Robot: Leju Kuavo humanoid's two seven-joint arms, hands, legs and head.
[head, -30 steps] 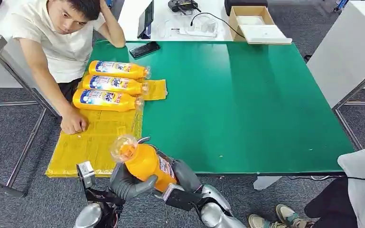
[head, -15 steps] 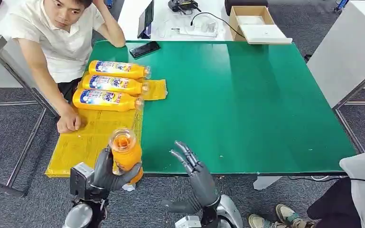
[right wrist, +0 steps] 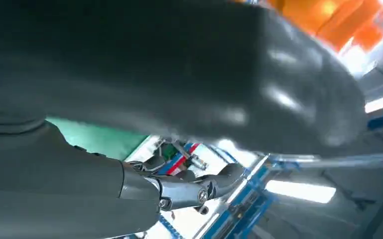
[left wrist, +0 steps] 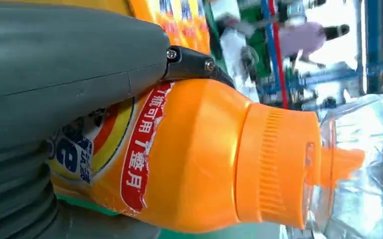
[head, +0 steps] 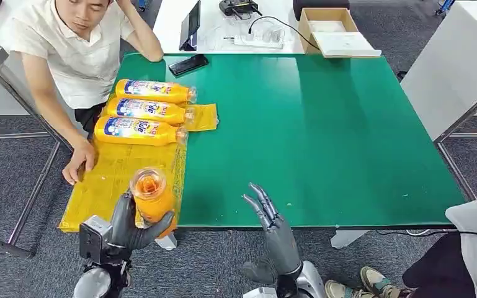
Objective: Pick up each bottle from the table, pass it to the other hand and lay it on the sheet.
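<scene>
Green table (head: 322,136) – yellow sheet (head: 108,186) at its left edge – grey carpet (head: 12,192).

Glossy orange plastic bottle (head: 152,202) with clear cap, crinkled shiny yellow sheet (head: 108,186), matt green table (head: 322,136), cardboard box (head: 332,28)

Three bottles (head: 142,110) are laid side by side on the sheet (head: 111,183) at the table's (head: 322,136) left edge. A fourth bottle (head: 152,197) is held upright near the front edge, left of the right hand (head: 273,220).

head: high, looking down on table (head: 322,136) | wrists: close behind hands, sharing its edge
</scene>
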